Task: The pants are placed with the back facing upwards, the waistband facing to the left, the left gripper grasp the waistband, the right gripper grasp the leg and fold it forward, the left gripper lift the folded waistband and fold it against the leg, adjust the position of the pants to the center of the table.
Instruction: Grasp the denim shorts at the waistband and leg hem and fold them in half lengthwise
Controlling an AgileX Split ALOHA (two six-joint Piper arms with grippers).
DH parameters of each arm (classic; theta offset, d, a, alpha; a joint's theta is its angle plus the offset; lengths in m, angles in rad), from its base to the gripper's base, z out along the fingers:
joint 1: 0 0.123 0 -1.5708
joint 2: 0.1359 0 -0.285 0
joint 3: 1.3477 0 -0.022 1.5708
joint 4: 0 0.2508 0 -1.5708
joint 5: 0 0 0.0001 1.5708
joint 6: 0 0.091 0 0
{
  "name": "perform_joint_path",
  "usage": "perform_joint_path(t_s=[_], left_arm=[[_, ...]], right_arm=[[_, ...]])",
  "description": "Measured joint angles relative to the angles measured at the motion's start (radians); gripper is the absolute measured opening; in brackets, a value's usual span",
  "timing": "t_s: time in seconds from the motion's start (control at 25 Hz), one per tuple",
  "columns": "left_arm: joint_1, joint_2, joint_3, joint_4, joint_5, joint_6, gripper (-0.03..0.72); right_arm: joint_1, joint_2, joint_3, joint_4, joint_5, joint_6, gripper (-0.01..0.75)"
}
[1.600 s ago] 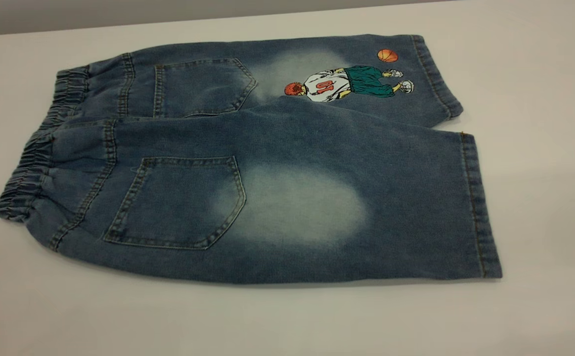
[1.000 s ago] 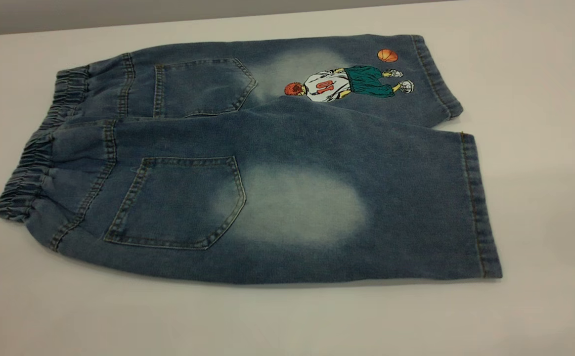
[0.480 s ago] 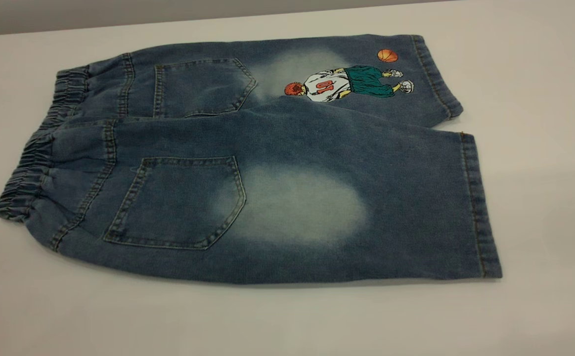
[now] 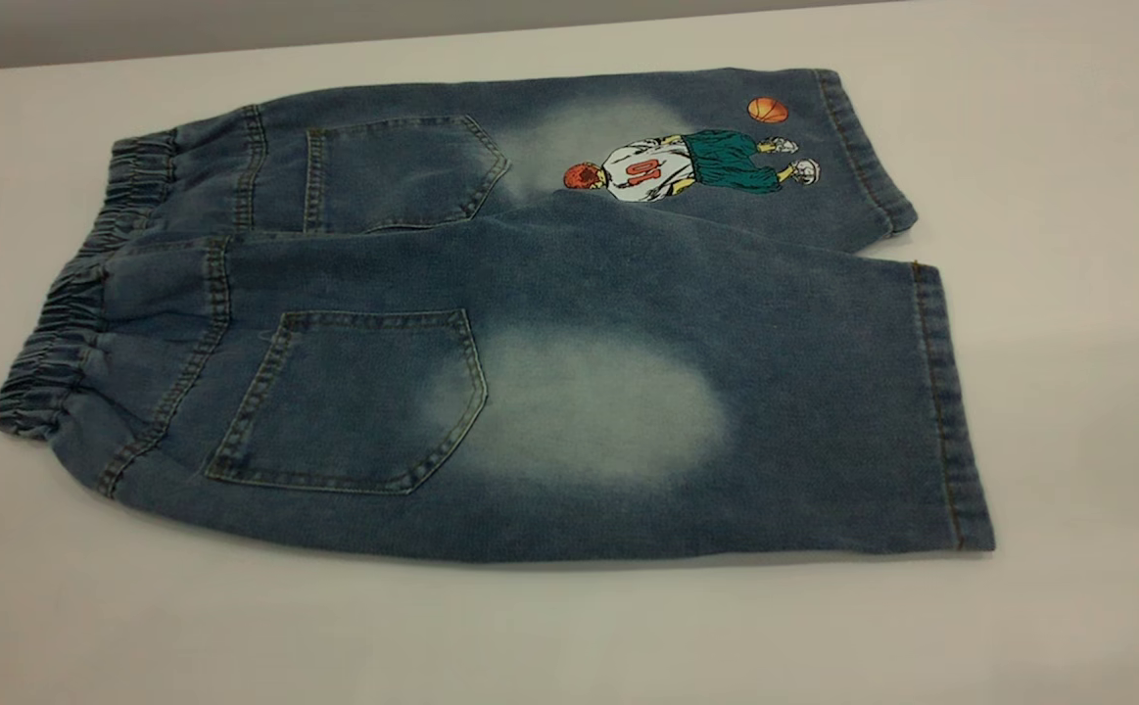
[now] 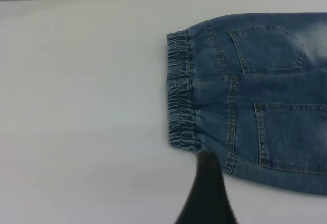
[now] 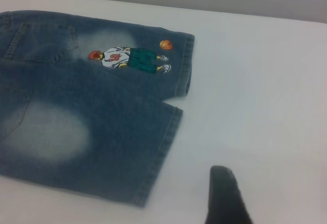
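So far nothing is folded: the short blue washed-denim pants [image 4: 530, 323] are lying spread flat, back side up, across the large plain matte white-grey bench [image 4: 1068, 196], both patch pockets showing. The gathered, dark blue elastic waistband [image 4: 70, 313] is forming the narrow end at the exterior view's left, and the two stitched hems are pointing right. The wide denim leg with the big pale oval fade [image 4: 687, 411] is lying nearer the camera, its upper edge overlapping the farther leg, the one carrying the cartoon basketball-player print [image 4: 691, 164].

Neither arm is showing from outside. The left wrist view is catching only one dark fingertip of the left end effector [image 5: 207, 193], hanging just beside the near corner of the waistband and not touching it. The right wrist view is showing one dark tip of the right end effector [image 6: 225, 196] over bare bench, near the faded leg's hem corner but apart from it. With a single finger in sight on each, I cannot tell how wide either one is standing.

To my eye this is the approach before the first grasps. Next, each end effector needs to drop onto its edge, left on the waistband's near corner, right on the near hem, pinching both denim layers so the fold carries evenly.
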Motion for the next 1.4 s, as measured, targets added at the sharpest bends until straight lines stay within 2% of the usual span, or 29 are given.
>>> perform_joint_path(t_s=[0.36, 0.52, 0.68, 0.92, 1.04, 1.24, 1.4], left_arm=[[0.0, 0.005, -0.016, 0.002, -0.015, -0.007, 0.509], [0.0, 0.083, -0.067, 0.002, -0.074, -0.107, 0.509], [0.0, 0.248, -0.136, 0.018, -0.131, -0.204, 0.509], [0.0, 0.583, -0.177, 0.029, -0.231, -0.179, 0.509], [0.002, 0.77, -0.177, 0.029, -0.319, -0.197, 0.509], [0.002, 1.049, -0.177, -0.045, -0.453, -0.215, 0.509], [0.002, 1.25, -0.177, -0.079, -0.529, -0.202, 0.509]], right_arm=[[0.0, 0.0, 0.0, -0.005, 0.0, 0.003, 0.357], [0.0, 0.018, -0.019, 0.001, -0.031, 0.035, 0.357], [0.0, 0.156, -0.049, 0.049, -0.123, 0.022, 0.357], [0.0, 0.468, -0.049, 0.153, -0.246, -0.076, 0.357], [0.0, 0.616, -0.048, 0.23, -0.316, -0.149, 0.357], [0.0, 0.838, -0.048, 0.39, -0.433, -0.253, 0.357], [0.0, 0.99, -0.048, 0.491, -0.471, -0.306, 0.357]])
